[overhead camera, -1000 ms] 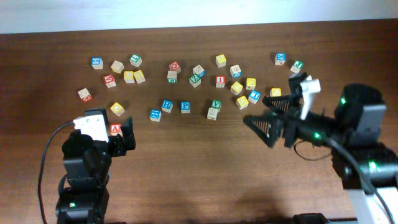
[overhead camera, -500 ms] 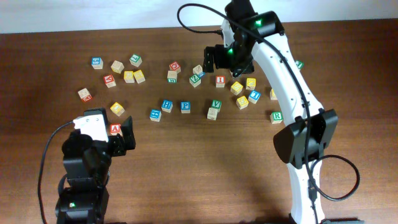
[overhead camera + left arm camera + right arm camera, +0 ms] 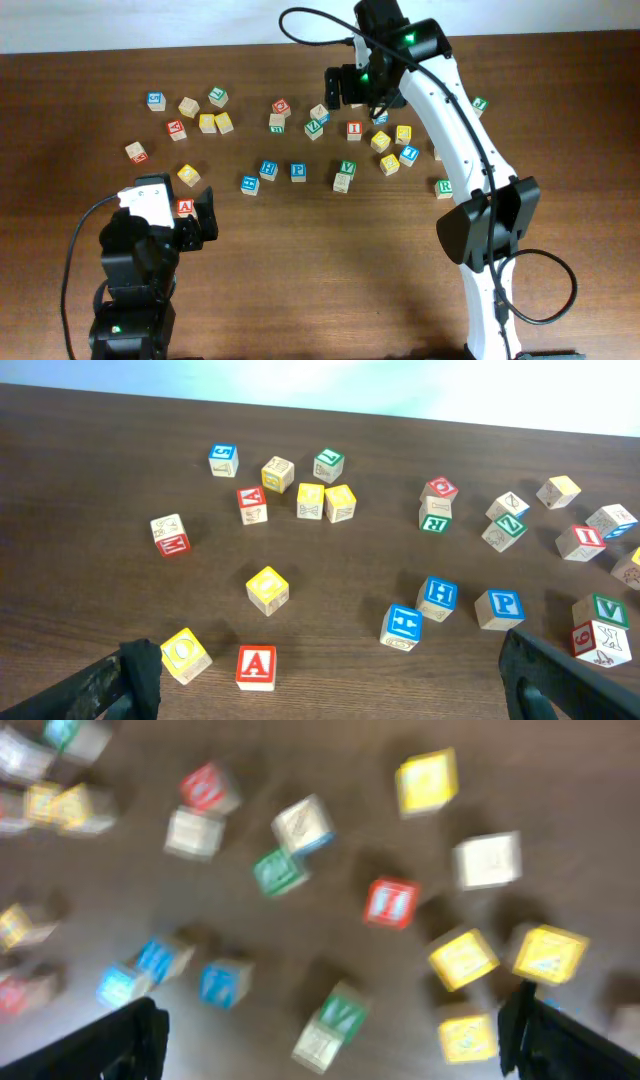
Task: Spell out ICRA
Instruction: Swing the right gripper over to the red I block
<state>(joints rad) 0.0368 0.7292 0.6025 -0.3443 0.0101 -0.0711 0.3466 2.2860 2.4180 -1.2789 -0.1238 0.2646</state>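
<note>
A red A block [image 3: 185, 207] lies at the front left, below and beyond the open fingers of my left gripper [image 3: 177, 221]; the left wrist view shows the A block [image 3: 256, 666] and the gripper [image 3: 330, 695] open high above the table, not touching. A red I block [image 3: 354, 129] sits in the back middle, also in the left wrist view [image 3: 581, 541] and blurred in the right wrist view [image 3: 390, 904]. A green R block [image 3: 444, 187] lies to the right. My right gripper [image 3: 355, 95] hovers open and empty [image 3: 330, 1050] above the back-middle blocks. I cannot pick out a C block for certain.
Many other letter blocks are scattered across the back half of the wooden table [image 3: 320, 270]: a yellow block [image 3: 188, 175], blue blocks [image 3: 269, 169], a blue P [image 3: 298, 171], a green V [image 3: 346, 170], yellow ones [image 3: 390, 163]. The right arm [image 3: 470, 170] spans the right side.
My right arm swung from high at the right side down and out over the back-middle blocks, then drifted slightly left. The left arm and the A block have not moved.
</note>
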